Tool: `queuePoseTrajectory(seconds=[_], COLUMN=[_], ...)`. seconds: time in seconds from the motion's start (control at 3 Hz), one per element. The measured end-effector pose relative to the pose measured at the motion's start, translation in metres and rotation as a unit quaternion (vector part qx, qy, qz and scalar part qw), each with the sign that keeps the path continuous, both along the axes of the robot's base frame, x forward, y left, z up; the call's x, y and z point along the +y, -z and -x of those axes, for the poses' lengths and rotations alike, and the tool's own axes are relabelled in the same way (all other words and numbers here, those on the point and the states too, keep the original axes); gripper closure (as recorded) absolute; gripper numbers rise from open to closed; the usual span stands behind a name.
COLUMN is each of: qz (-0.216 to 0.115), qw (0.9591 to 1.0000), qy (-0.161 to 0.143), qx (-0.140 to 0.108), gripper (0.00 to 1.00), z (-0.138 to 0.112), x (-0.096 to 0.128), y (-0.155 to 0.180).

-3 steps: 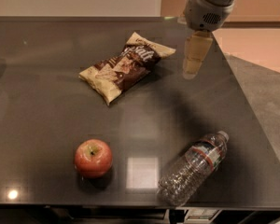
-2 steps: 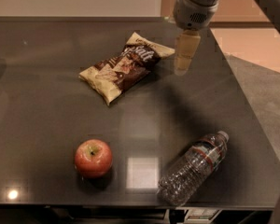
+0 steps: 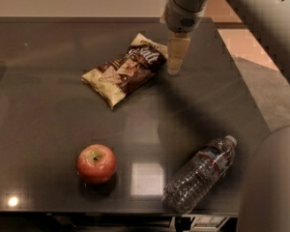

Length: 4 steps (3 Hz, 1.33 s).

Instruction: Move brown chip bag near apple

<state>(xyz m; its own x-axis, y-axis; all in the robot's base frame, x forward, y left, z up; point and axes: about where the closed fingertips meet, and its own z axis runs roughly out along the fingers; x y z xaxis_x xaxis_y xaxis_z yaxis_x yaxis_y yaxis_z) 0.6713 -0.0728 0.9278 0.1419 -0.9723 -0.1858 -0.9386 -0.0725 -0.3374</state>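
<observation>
The brown chip bag (image 3: 126,69) lies flat and slanted on the dark table (image 3: 48,105), at the back middle, with tan ends and a dark brown middle. The red apple (image 3: 96,164) stands near the front left, well apart from the bag. My gripper (image 3: 175,67) hangs from the arm at the top, pointing down, just right of the bag's upper right end and well above the table. It holds nothing that I can see.
A clear plastic water bottle (image 3: 199,174) lies on its side at the front right, near the table's front edge. The table's right edge runs past the bottle, with floor (image 3: 270,81) beyond. Part of the robot's arm (image 3: 273,187) fills the lower right corner.
My gripper has moved left and slightly down, closing in on the right end of the chip bag. The bag, apple and bottle have not moved.
</observation>
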Motion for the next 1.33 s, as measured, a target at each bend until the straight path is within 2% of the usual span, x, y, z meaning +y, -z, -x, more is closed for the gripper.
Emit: queuePoseTrajectory(seconds=[0.67, 1.0, 1.33], qz=[-0.023, -0.019, -0.014], qw=[0.9991, 0.9986, 0.9982], qy=[-0.034, -0.047, -0.054], qx=[0.012, 0.013, 0.019], gripper=[0.00, 0.16, 0.39], z=[-0.033, -0.039, -0.040], x=[0.035, 0.048, 0.055], y=[0.029, 0.038, 0.045])
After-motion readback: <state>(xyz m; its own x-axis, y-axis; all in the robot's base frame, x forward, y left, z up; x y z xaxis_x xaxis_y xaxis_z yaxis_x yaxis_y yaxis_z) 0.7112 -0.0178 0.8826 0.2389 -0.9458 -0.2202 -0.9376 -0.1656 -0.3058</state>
